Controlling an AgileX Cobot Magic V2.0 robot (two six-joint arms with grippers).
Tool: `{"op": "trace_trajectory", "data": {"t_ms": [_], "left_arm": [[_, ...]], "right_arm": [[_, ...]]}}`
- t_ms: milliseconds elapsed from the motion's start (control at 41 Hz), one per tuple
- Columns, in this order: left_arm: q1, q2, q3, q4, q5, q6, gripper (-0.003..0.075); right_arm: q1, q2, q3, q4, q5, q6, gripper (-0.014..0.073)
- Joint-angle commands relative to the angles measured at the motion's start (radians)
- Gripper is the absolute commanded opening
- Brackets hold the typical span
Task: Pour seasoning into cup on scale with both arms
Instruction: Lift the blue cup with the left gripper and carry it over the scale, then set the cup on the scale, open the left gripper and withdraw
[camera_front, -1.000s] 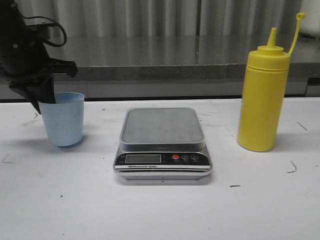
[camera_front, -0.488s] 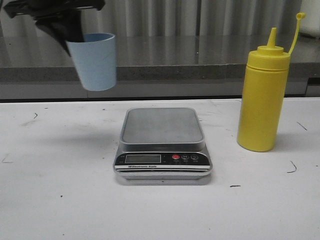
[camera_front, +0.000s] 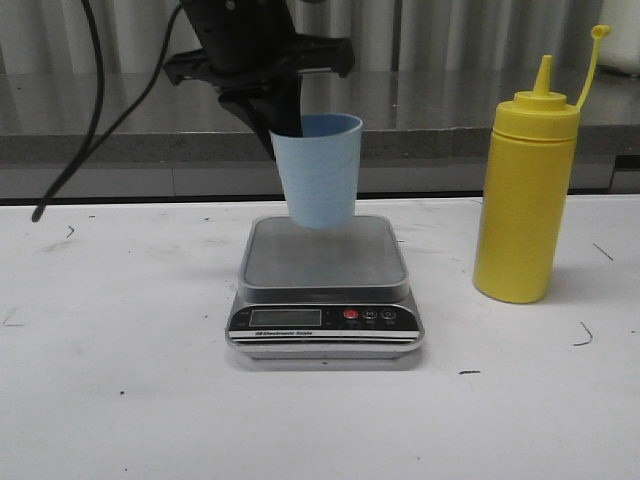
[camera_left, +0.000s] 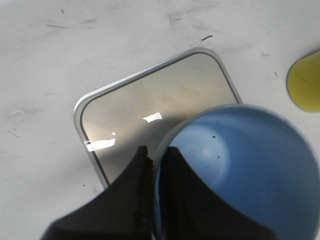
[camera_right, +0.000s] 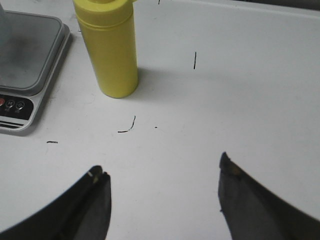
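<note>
White table with small dark marks fills the front view, and a grey ledge and pale curtain sit behind it. The scale sits in the middle of the table, with its steel top bare and its black panel facing the camera. The left gripper comes down from the top and pinches the rim of the cup, one finger inside and one outside. The cup is blue, stands upright, and hangs in the air just over the back part of the scale's top, not touching it. In the left wrist view you can look down into the cup, and it has a few tiny dark specks inside. The bottle is yellow and stands on the table to the right of the scale, well apart from the cup, with its cap hanging off to the side. The right gripper has its fingers spread wide and holds nothing, held back from the bottle, out of the front view.
</note>
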Motion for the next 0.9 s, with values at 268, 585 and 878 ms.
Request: {"op": "trace_trajectory", "data": {"t_ms": [268, 585, 878], "left_arm": [[-0.007, -0.015, -0.038, -0.010, -0.046, -0.014, -0.0020], [-0.007, -0.004, -0.038, -0.010, -0.042, -0.014, 0.0214], [-0.007, -0.084, -0.038, 0.023, -0.037, -0.014, 0.0355]], "right_arm": [[-0.004, 0.006, -0.033, 0.001, -0.061, -0.012, 0.0489], [-0.004, 0.006, -0.033, 0.001, -0.061, -0.012, 0.0489], [-0.004, 0.006, -0.033, 0.001, -0.061, -0.012, 0.0489]]}}
